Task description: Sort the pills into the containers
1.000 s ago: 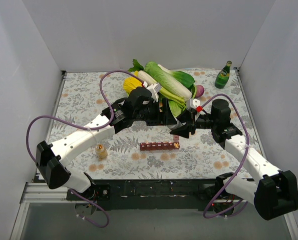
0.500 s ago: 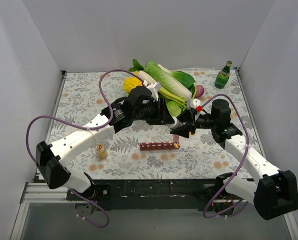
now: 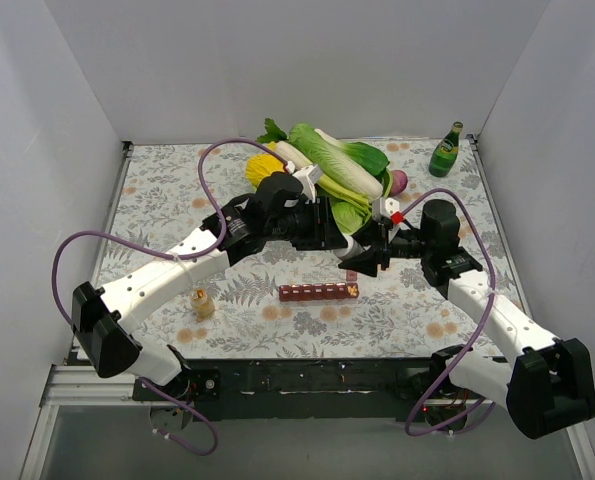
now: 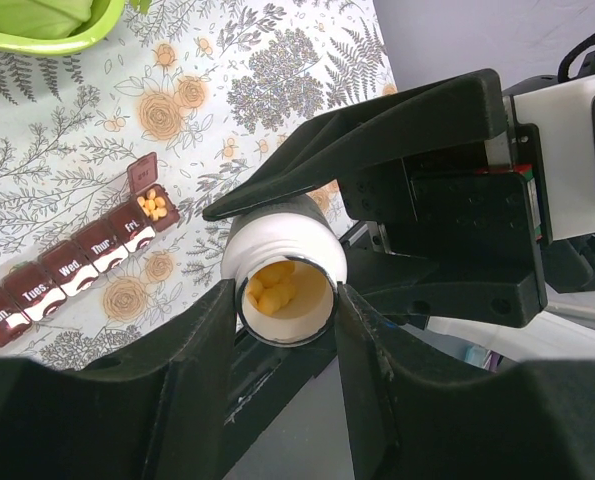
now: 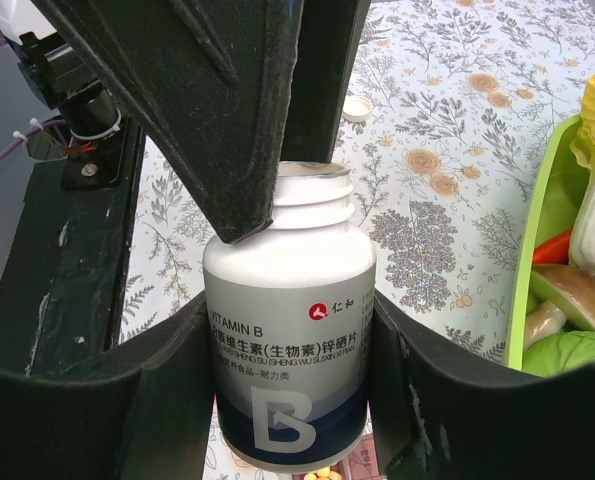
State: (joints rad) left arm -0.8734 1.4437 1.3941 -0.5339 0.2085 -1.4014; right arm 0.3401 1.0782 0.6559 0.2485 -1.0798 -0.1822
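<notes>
Above the centre of the top view, just up and right of the long dark red plastic organiser (image 3: pixel 319 292), I have both arms meeting on one thing: a white plastic vitamin bottle (image 5: pixel 289 300) with a grey-blue label, cap off. The right gripper (image 5: pixel 292 310) is clenched on the bottle's body, one finger pressed to each side of the label. The left gripper (image 4: pixel 285 290) has its fingers closed against the neck, one on each side of the open mouth.

The small orange-yellow pills (image 4: pixel 270 285) are heaped inside the bottle's mouth at the middle of the left wrist view. A few more (image 4: pixel 152 205) lie in the organiser's one open end compartment, at centre left of that view. The lids marked with weekdays beside it look shut. A small round white cap (image 5: pixel 356 108) lies on the flower-patterned table at the top centre of the right wrist view.

I read this as a two-handed hold ahead of a hand-over or a pour. To do it well, I would keep the mouth level or tilted up, since the bottle is off to one side of the organiser and any spill would scatter on the cloth. I would let neither hand go until the other's hold is proven. I would tip only over an open compartment, and slowly, so that the pills come out a few at a time.
</notes>
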